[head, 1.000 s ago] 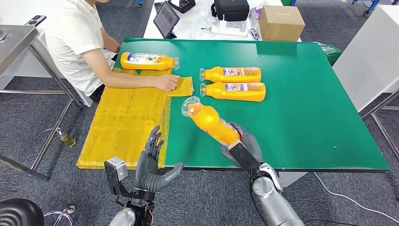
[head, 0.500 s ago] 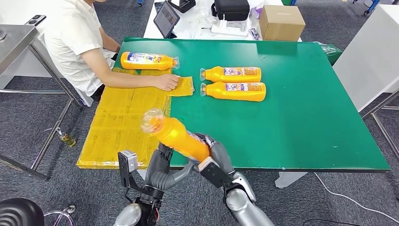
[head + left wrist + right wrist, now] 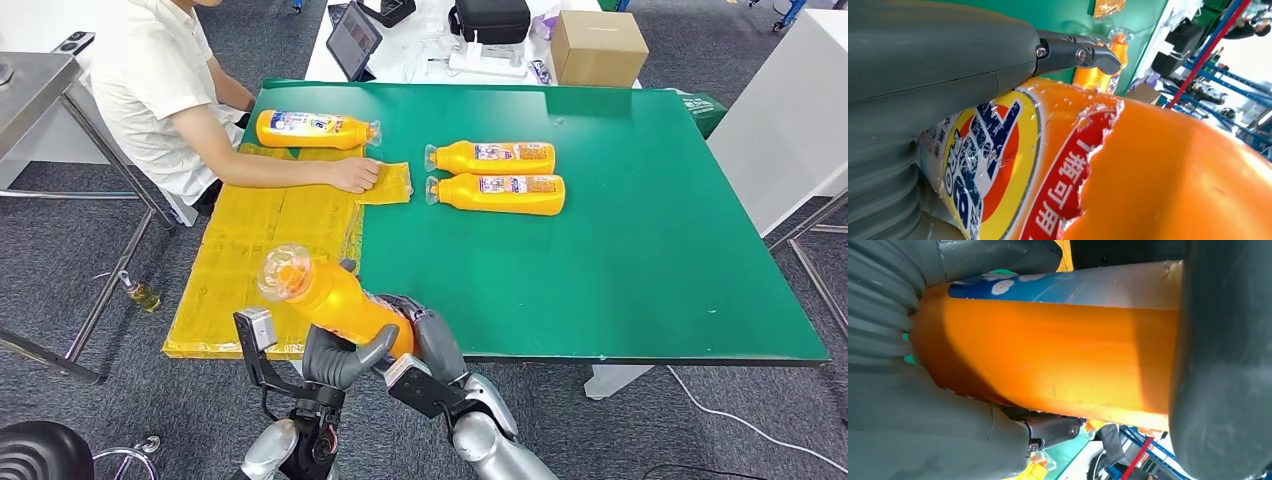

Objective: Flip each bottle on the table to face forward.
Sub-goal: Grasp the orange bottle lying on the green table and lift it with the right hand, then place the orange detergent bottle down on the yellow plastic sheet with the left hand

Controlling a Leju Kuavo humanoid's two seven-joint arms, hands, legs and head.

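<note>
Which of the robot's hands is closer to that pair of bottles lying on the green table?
Right. The right hand is on the pair's side; the left hand sits further away, toward the yellow mat.

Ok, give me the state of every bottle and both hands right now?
Held orange bottle: off the table, tilted, in the right hand.
Left hand: open, close to the bottle.
Right hand: grips its lower end.
Two paired bottles: lying flat, labels up.
Far-left bottle: lying flat, label up.
</note>
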